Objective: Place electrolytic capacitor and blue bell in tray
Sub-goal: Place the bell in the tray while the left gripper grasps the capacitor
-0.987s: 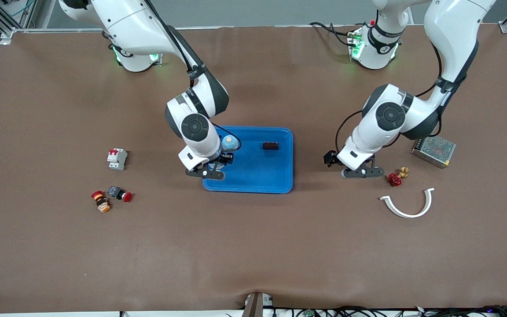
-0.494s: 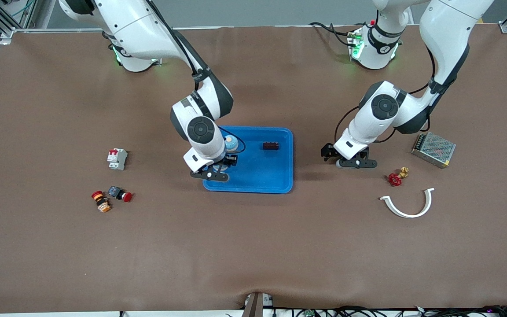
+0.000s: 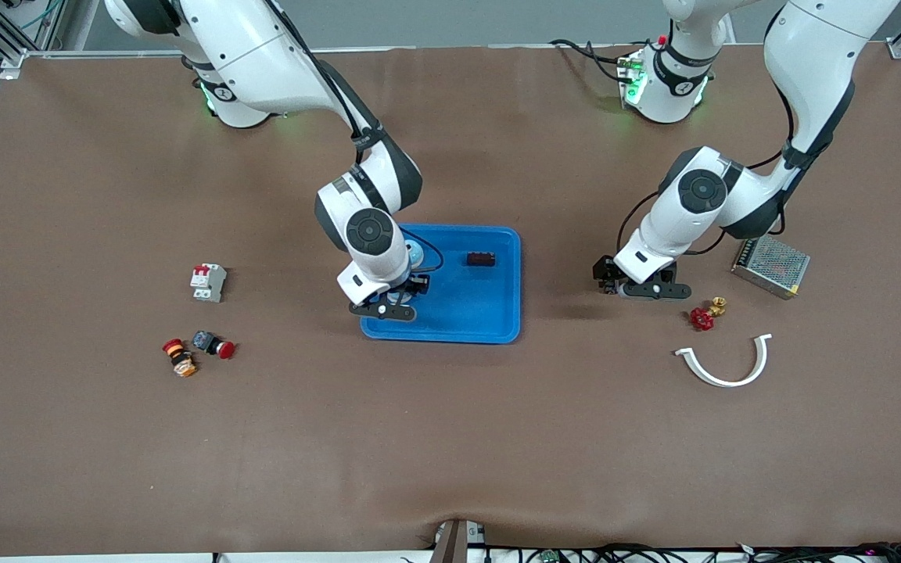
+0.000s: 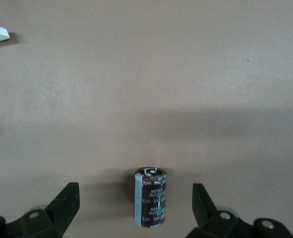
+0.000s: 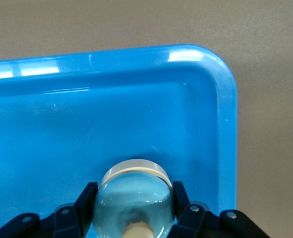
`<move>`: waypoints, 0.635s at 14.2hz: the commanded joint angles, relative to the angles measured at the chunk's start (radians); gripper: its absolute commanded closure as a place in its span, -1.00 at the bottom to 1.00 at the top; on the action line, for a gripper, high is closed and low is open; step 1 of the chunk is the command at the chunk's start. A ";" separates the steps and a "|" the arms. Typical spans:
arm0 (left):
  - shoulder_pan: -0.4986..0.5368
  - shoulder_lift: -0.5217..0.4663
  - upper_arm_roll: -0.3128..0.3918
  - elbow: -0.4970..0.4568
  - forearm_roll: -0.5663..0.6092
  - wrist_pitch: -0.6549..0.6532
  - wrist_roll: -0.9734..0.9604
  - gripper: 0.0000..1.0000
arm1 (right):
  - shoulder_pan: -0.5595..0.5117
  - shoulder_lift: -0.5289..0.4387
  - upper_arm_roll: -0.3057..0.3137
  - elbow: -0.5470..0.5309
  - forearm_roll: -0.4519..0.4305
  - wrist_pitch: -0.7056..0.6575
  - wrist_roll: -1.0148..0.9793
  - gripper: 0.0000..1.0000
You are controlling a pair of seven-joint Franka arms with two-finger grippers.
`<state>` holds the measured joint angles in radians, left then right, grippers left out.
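Right wrist view: my right gripper (image 5: 134,218) clasps blue bell (image 5: 134,201) over tray (image 5: 225,124) | left gripper (image 4: 136,210) spread around capacitor (image 4: 150,197) on table | risk: off-centre closing rolls it.

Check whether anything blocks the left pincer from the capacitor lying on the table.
Nothing visible does. The capacitor lies on bare table between the open fingers of the left pincer, with clear gaps on both sides. The right pincer holds the bell over the tray.

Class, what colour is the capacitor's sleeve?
Dark brown with pale print, on the electrolytic capacitor; the left wrist view shows it best.
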<state>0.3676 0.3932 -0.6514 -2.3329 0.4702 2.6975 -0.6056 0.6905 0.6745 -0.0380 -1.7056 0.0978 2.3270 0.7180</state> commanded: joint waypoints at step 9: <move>0.001 0.007 -0.007 -0.029 0.018 0.024 -0.003 -1.00 | 0.017 0.013 -0.008 0.026 -0.001 -0.003 0.018 -1.00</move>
<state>0.3639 0.3981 -0.6528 -2.3528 0.4703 2.7038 -0.6057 0.6951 0.6857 -0.0380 -1.6963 0.0972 2.3386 0.7260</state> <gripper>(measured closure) 0.000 0.013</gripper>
